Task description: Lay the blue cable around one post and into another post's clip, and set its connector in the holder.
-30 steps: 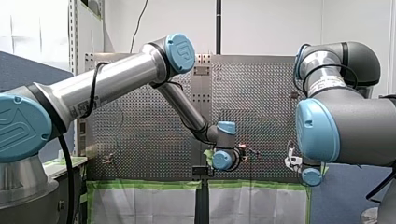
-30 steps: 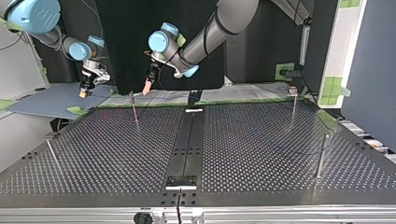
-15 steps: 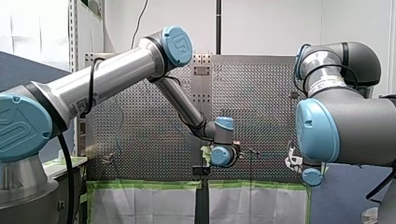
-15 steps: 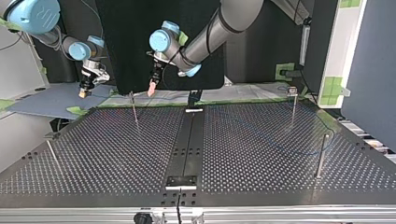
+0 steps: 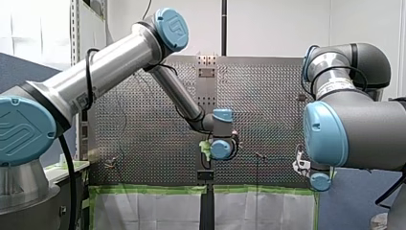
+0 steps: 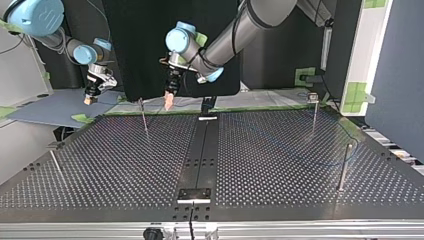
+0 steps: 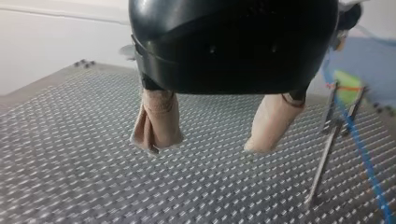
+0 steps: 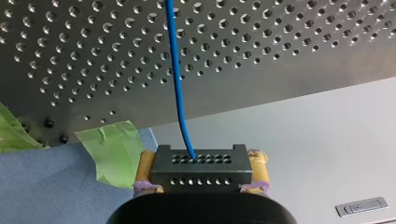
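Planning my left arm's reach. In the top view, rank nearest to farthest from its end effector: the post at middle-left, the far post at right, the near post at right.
1. The post at middle-left: just beside my left end effector.
2. The far post at right: well across, toward the view's right.
3. The near post at right: as far across, plus nearer the camera.

My left gripper (image 7: 205,145) points down, jaws apart; my right gripper (image 8: 201,162) has jaws clamped.
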Controlling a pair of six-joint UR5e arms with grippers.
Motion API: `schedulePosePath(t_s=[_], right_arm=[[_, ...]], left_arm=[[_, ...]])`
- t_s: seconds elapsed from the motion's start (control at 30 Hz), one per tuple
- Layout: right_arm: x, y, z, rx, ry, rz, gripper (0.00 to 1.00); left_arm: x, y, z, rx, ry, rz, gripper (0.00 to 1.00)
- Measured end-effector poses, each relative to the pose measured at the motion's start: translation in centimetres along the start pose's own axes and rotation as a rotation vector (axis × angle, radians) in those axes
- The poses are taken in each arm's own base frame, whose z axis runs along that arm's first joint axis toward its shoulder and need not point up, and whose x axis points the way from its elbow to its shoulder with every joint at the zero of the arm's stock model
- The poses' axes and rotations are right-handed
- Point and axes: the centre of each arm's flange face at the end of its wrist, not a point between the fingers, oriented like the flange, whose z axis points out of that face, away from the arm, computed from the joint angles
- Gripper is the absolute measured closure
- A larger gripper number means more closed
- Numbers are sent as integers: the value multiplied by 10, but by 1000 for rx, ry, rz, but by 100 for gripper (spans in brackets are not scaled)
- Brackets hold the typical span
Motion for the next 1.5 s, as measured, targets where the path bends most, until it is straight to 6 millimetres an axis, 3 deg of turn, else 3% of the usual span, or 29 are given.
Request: schedulePosePath(t_s=[0.5, 0.77, 1.5], right_arm=[[-2, 0, -1, 11, -2, 19, 100], [-3, 0, -1, 13, -3, 21, 100], [-5, -1, -2, 17, -8, 22, 100]], left_arm=[[-47, 23, -36, -48, 41, -19, 0], [-75, 42, -44, -78, -3, -90, 0], [-158, 130, -43, -42, -157, -305, 0]])
